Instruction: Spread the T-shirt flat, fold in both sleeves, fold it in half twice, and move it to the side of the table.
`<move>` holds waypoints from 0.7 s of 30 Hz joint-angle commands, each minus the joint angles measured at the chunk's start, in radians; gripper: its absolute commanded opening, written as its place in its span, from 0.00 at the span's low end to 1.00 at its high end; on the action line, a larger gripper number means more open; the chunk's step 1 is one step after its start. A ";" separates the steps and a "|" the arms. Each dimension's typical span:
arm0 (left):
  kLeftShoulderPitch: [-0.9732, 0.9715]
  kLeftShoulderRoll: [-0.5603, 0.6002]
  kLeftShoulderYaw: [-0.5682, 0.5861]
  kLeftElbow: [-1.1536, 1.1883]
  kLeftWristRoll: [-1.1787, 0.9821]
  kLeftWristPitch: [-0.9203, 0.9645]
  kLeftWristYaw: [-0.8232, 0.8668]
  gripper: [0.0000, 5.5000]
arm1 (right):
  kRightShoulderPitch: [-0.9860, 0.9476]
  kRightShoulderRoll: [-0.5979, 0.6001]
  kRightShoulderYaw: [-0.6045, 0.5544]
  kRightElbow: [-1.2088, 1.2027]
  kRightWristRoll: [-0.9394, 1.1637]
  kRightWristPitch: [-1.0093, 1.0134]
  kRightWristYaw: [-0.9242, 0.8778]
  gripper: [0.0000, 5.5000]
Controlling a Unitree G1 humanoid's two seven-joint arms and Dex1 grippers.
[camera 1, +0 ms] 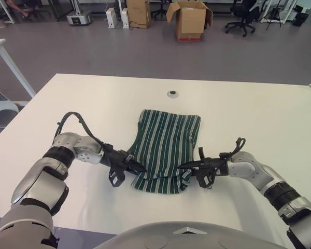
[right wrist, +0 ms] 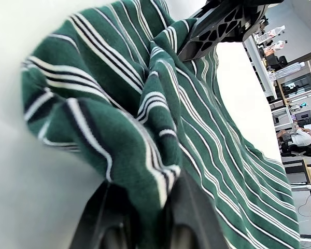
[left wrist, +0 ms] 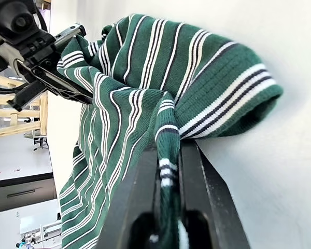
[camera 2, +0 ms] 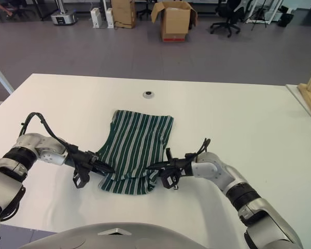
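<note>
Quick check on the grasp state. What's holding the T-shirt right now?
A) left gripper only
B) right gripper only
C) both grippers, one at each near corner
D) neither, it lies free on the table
C: the left gripper and the right gripper each pinch a near corner of the T-shirt, and both wrist views show striped fabric clamped between the fingers.

Cardboard box (camera 1: 191,19) and office chair (camera 1: 244,14) stand behind.
</note>
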 commanded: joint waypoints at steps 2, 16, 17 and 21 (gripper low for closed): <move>0.107 0.049 -0.406 0.073 -0.242 -0.030 -0.143 0.02 | 0.120 -0.111 0.007 -0.256 0.332 0.356 0.225 0.02; 0.023 0.240 -0.205 -0.618 -1.972 1.563 -0.894 0.02 | -0.136 -0.188 -0.276 -0.321 1.178 1.597 0.342 0.02; 0.007 0.215 -0.189 -0.561 -1.950 1.621 -0.929 0.02 | -0.185 -0.155 -0.280 -0.261 1.169 1.636 0.320 0.02; -0.045 0.003 -0.078 -0.219 -1.772 1.728 -0.900 0.02 | -0.337 -0.002 -0.238 0.035 0.997 1.672 0.232 0.02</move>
